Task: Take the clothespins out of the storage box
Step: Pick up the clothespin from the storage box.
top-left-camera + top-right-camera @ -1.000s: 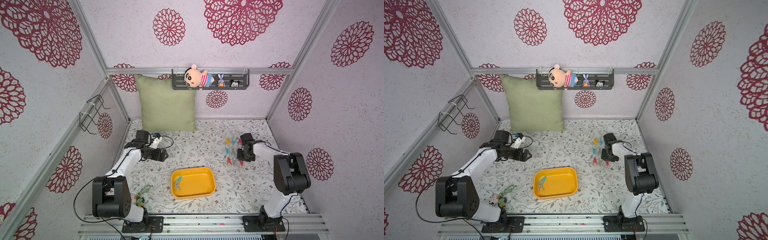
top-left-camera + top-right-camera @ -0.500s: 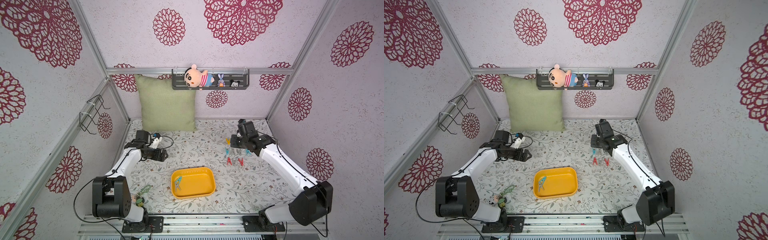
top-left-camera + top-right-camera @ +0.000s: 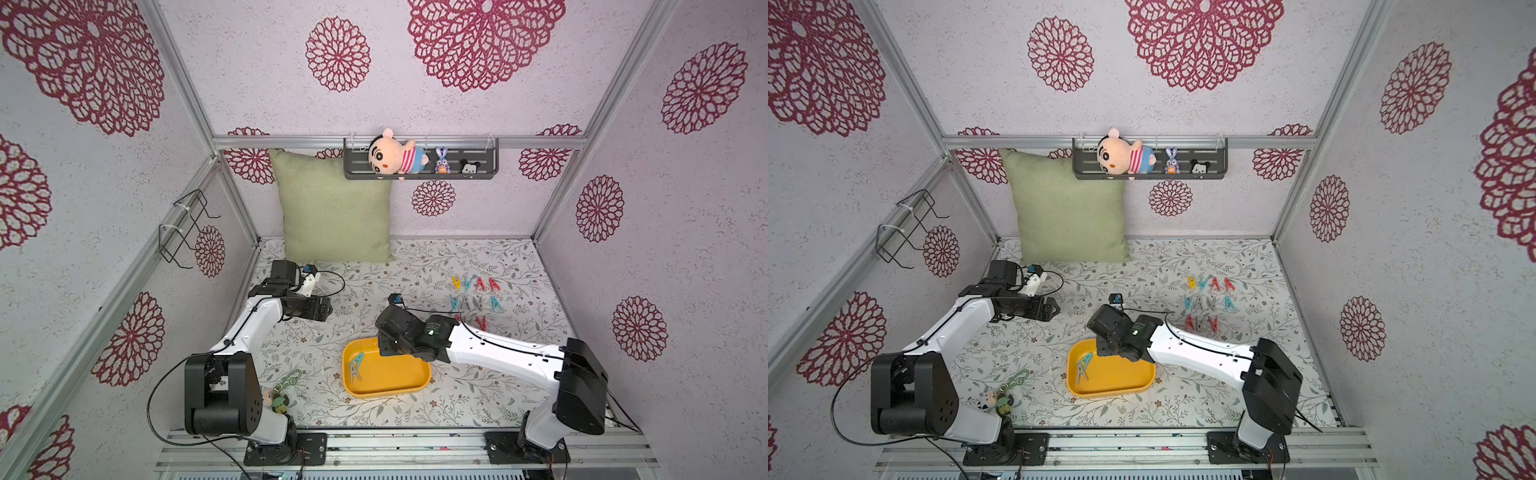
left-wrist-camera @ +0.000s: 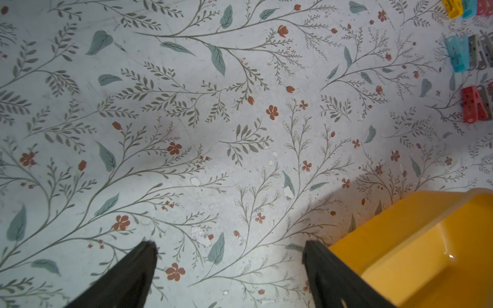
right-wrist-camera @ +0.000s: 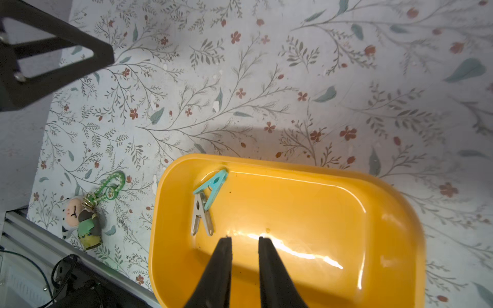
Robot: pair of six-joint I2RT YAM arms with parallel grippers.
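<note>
Overhead, two white robot arms reach across a table covered in a leaf-and-flower print. The right gripper hangs over the storage box, a shallow yellow tray near the front middle of the table. Its two black fingers stand only a narrow gap apart, with nothing between them. The fingertips sit above the tray's bare yellow floor, and they do not touch it. Two pegs lie inside the tray at the end nearer the left arm: a teal clothespin, and a grey clothespin touching it. The grey one lies well below the right gripper's tips, apart from them. Both show as a small pair in both top views. More clothespins in red, teal, yellow and grey lie in short rows on the table beyond the tray, toward the right wall. The left gripper is spread wide and holds nothing. It hangs over bare tabletop, with a corner of the tray beside one finger. A keychain charm on a green chain lies near the left arm's base.
</note>
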